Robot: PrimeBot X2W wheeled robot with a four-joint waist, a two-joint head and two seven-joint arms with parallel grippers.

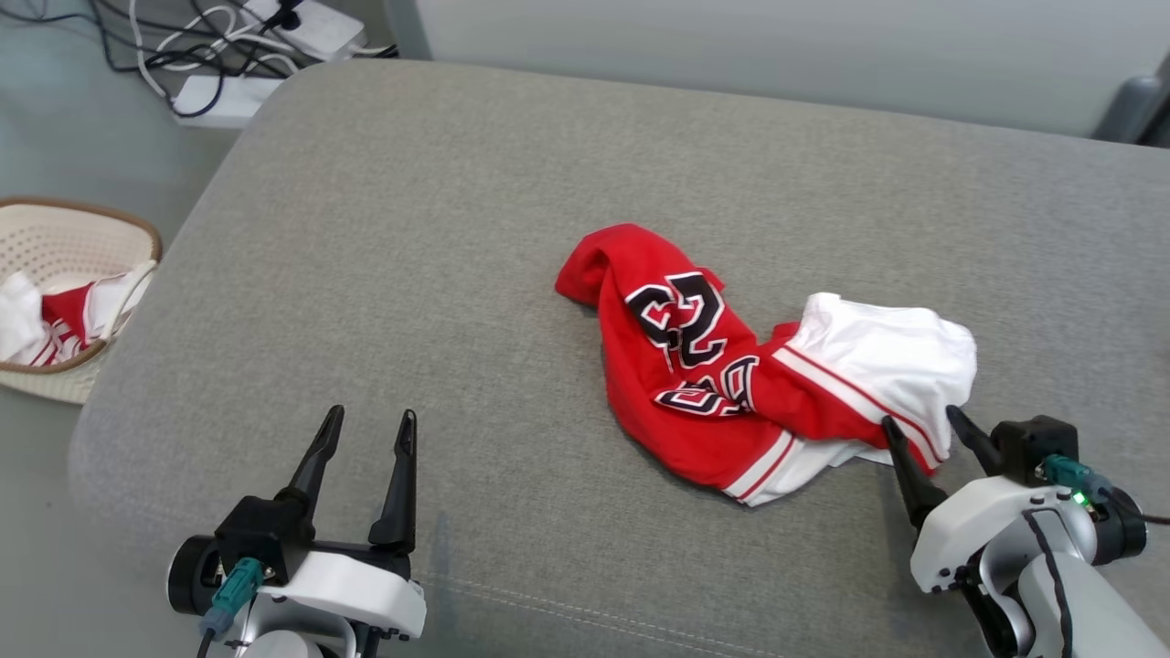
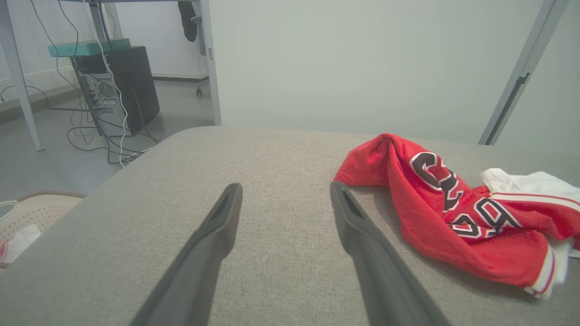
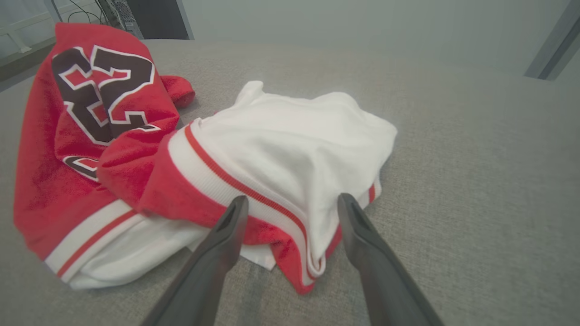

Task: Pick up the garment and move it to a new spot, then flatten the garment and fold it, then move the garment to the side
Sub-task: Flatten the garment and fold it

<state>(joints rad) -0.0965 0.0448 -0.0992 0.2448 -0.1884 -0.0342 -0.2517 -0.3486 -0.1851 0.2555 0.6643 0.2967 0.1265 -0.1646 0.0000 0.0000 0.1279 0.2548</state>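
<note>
Right hand [image 1: 918, 417] at crosswise garment [image 1: 681, 393]

crumpled red-and-white jersey garment [image 1: 722, 366]: on grey fabric cushion [image 1: 411, 274], right of centre | pale perforated basket [image 1: 73, 242]: on floor [image 1: 55, 119], left of cushion

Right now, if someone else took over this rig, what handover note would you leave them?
Left gripper: open, holding nothing, over the grey cushion, apart from the garment.
Right gripper: open, straddling the garment's near white-and-red hem, not closed on it.
Garment: crumpled in a heap on the cushion.
Done: nothing visible yet.
Left: grasp, move to a new spot, flatten, fold, move aside.
</note>
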